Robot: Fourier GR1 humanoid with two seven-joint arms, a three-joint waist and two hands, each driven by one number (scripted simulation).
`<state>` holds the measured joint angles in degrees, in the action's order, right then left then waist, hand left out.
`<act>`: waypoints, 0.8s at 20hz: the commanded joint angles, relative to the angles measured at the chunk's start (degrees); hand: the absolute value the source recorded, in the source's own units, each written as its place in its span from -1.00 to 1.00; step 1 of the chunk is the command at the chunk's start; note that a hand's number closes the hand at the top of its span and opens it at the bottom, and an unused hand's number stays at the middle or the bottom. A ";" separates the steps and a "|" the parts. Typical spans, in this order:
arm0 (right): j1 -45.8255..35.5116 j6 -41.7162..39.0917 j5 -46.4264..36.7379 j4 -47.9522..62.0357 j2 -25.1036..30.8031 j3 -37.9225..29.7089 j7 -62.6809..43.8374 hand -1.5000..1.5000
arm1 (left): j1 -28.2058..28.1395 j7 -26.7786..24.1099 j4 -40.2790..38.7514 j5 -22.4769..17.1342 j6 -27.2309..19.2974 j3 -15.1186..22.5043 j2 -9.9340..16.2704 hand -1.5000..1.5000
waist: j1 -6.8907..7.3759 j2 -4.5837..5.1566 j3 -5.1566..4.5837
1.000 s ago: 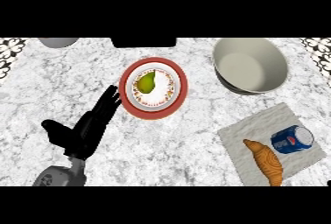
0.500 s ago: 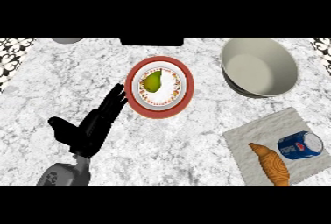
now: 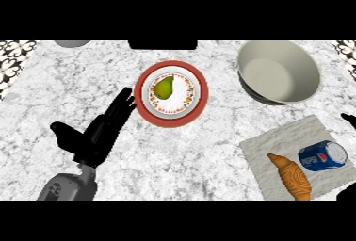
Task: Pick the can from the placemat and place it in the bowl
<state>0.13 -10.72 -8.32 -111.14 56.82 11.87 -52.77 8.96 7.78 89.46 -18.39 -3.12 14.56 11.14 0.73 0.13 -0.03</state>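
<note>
Blue can (image 3: 322, 156) lying on its side on the placemat (image 3: 274, 143), toward the mat's 3 o'clock edge, silver end turned toward 2–3 o'clock. Just beside it at 8 o'clock, a golden croissant (image 3: 292, 177), also on the mat, long axis running from 11 to 5 o'clock and reaching the lower limit of the view. Pale placemat set askew on the marble counter (image 3: 195, 155), in the 4 o'clock part of the scene.

At 12 o'clock from the mat, and well apart from the can, a large cream bowl (image 3: 279, 70), upright, nothing visible inside, its near rim close to the mat's upper corner. At 9 o'clock from the bowl, a red-rimmed plate (image 3: 172, 93) with a patterned white centre, carrying a green pear (image 3: 164, 88) slightly left of centre.

At 8 o'clock from the plate, left hand (image 3: 94, 136) over the counter, fingers straight and together pointing toward 1 o'clock, fingertips (image 3: 125, 96) just beside the plate's rim, thumb spread out toward 9 o'clock, holding nothing. Grey forearm (image 3: 68, 187) entering from the lower edge.

At the far 3 o'clock border, two small black shapes (image 3: 348, 117), one above the can and one below, possibly parts of the right hand; too little showing to tell the fingers' state.
</note>
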 commanded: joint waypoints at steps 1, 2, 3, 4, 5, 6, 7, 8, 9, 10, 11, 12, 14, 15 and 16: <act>-1.21 -3.41 -2.96 3.83 -4.24 1.18 -0.78 -1.00 | -2.34 2.68 2.83 -1.30 2.46 -1.76 1.72 0.00 | -0.40 -0.13 0.03; -0.67 -5.22 -2.18 1.17 -4.05 1.09 -3.75 -1.00 | -0.80 1.89 1.36 1.10 -0.78 -0.53 -1.48 0.00 | -0.68 -0.15 0.01; -0.57 -5.20 -3.52 4.05 -5.53 0.64 -0.91 -1.00 | -1.83 2.49 2.90 1.65 0.52 -1.06 0.40 0.00 | -0.60 -0.15 0.03; 2.38 -4.07 -4.94 3.37 -6.13 0.42 0.90 -1.00 | -6.01 1.19 5.55 1.51 0.48 -0.41 -0.01 0.00 | -0.67 -0.21 0.03; -0.09 -6.44 -4.86 3.31 -6.93 0.08 -1.49 -1.00 | -4.32 -3.19 -0.19 1.21 3.36 -2.03 -0.51 0.00 | -0.72 -0.13 0.01; -0.95 -7.16 -6.14 6.72 -8.06 0.14 1.66 -1.00 | -0.46 1.52 0.59 0.63 2.23 -3.37 -0.57 0.00 | -0.70 -0.11 0.03; 1.14 -8.70 -4.85 1.34 -7.44 -1.61 -2.23 -1.00 | 0.28 1.25 -0.36 1.59 1.37 -3.29 -1.80 0.00 | -0.97 -0.17 0.01; -1.14 -7.65 -8.95 6.41 -10.68 0.21 1.84 -1.00 | 0.00 0.82 -1.04 1.16 3.36 -4.07 -1.08 0.00 | -0.72 -0.12 0.02; -3.77 -8.22 -9.53 10.83 -10.96 0.84 3.50 -1.00 | -1.97 -3.28 -3.42 1.77 4.55 -3.32 -1.67 0.00 | -0.50 -0.05 0.02; -1.72 -10.65 -8.41 5.64 -10.66 -2.57 1.73 -1.00 | -2.40 1.95 3.14 2.37 1.99 -2.59 -2.51 0.00 | -0.72 -0.18 0.02; -0.04 -7.66 -12.47 7.28 -12.18 -1.23 4.67 -1.00 | -0.12 -1.32 -3.03 1.59 5.86 -4.96 -1.05 0.00 | -0.87 -0.13 0.02; -4.29 -10.26 -12.58 11.00 -13.14 -1.52 3.94 -1.00 | -0.17 -0.25 -1.90 3.06 3.59 -3.53 -3.11 0.00 | -0.64 -0.10 0.03; -0.45 -10.78 -13.55 7.93 -14.13 -2.35 4.39 -1.00 | -3.17 2.00 2.48 4.50 1.98 -1.55 -4.30 0.00 | -0.77 -0.19 0.03; -1.87 -11.11 -15.02 7.90 -15.68 -2.23 3.21 -1.00 | -5.51 -0.06 2.95 5.25 3.08 -1.47 -3.83 0.00 | -0.67 -0.18 0.02; -3.10 -11.02 -16.92 10.16 -17.74 -1.51 3.26 -1.00 | -1.15 3.00 1.75 3.59 3.55 -3.98 -3.61 0.00 | -0.69 -0.14 0.03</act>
<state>-1.60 -20.15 -21.32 -103.01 43.06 10.66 -49.65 6.72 8.70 90.40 -15.23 0.19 11.61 8.36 0.04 -0.01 0.00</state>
